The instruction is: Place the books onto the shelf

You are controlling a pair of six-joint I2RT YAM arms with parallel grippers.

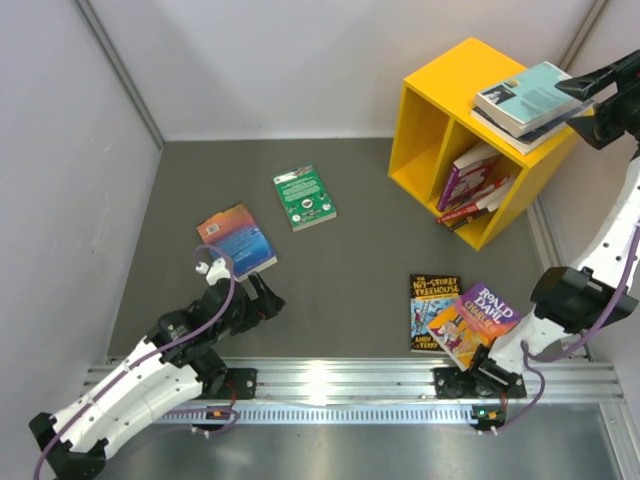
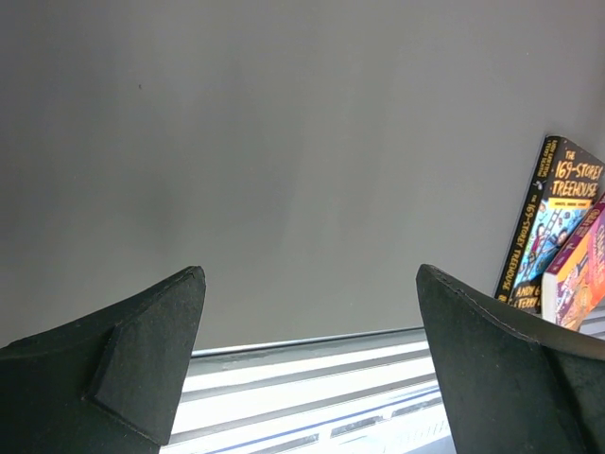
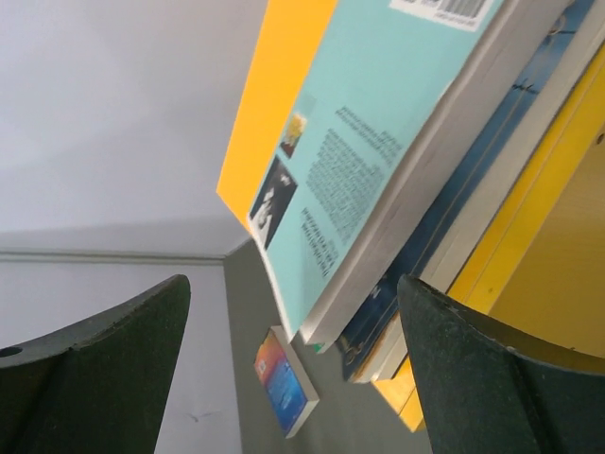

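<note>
Top external view: the right gripper [image 1: 572,88] stands wide open at the edge of the teal book [image 1: 525,98], gripping nothing. That book tops a stack on the yellow shelf [image 1: 440,110]. More books [image 1: 475,185] lean in the right compartment. The left gripper [image 1: 268,296] is wide open and empty, beside the blue-orange book [image 1: 237,240]. The green book [image 1: 305,197], Treehouse book [image 1: 433,310] and Roald Dahl book [image 1: 473,322] lie on the table [image 1: 370,250].

Yellow shelf [image 1: 428,110], books [image 1: 478,185] inside and atop, four lying loose

Grey table mat [image 1: 350,260], silver aluminium rail [image 1: 340,385] along near edge, white walls [image 1: 300,60]
</note>
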